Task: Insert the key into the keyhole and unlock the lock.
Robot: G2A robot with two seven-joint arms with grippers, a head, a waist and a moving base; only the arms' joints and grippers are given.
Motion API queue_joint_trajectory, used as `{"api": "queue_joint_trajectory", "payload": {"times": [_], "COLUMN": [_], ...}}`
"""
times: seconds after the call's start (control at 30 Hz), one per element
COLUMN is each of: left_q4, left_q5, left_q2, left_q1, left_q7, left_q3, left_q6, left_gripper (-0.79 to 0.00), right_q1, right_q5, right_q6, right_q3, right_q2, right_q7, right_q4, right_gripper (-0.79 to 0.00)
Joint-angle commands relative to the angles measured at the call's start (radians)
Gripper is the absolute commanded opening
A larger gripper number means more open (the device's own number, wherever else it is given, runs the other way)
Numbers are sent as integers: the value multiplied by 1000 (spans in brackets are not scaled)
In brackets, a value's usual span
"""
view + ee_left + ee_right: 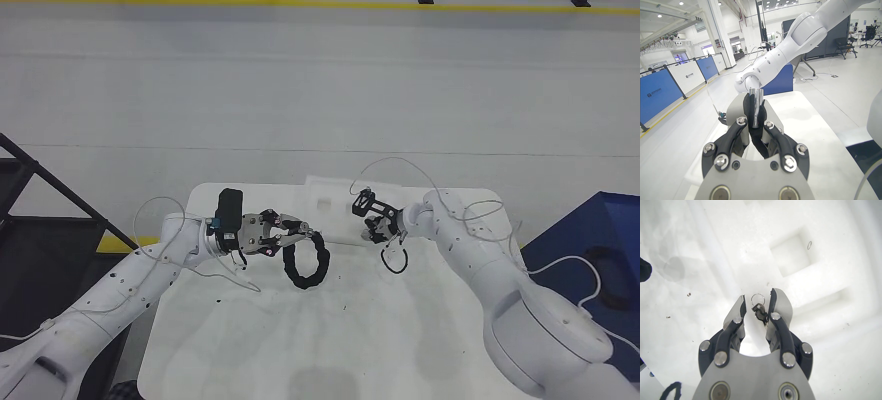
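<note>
The lock is a black cable loop (305, 262) with a chrome cylinder (756, 106) at its end. My left gripper (755, 103) is shut on it and holds it above the left half of the white table (250, 340), cylinder pointing away from the wrist. A small key (760, 312) on a wire ring (758, 299) lies on white foam. My right gripper (757, 293) stands open around the key, which sits close to one finger pad (772, 300); I cannot tell whether they touch. In the top view the right gripper (368, 212) is over the foam tray (330, 200).
The foam tray has a square recess (793, 256) just beyond the key, with a loose small ring (809, 245) beside it. A thin black cable loop (395, 262) hangs under the right wrist. Blue barriers (659, 94) stand on the floor beyond the table.
</note>
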Motion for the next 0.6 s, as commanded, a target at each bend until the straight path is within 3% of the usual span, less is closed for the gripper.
{"api": "queue_joint_trajectory", "payload": {"times": [0.0,0.03,0.57], "left_q4": [0,0,0], "left_q5": [0,0,0], "left_q2": [0,0,0], "left_q1": [0,0,0], "left_q7": [0,0,0], "left_q3": [0,0,0], "left_q6": [0,0,0], "left_gripper": [-785,-785,-785], "right_q1": [0,-1,22], "right_q5": [-2,-4,-32], "right_q6": [3,3,-31], "right_q3": [1,1,19], "right_q2": [-3,-4,11], "right_q7": [-2,-3,-69], "right_q4": [7,10,30], "right_gripper": [-714,-785,-785]}}
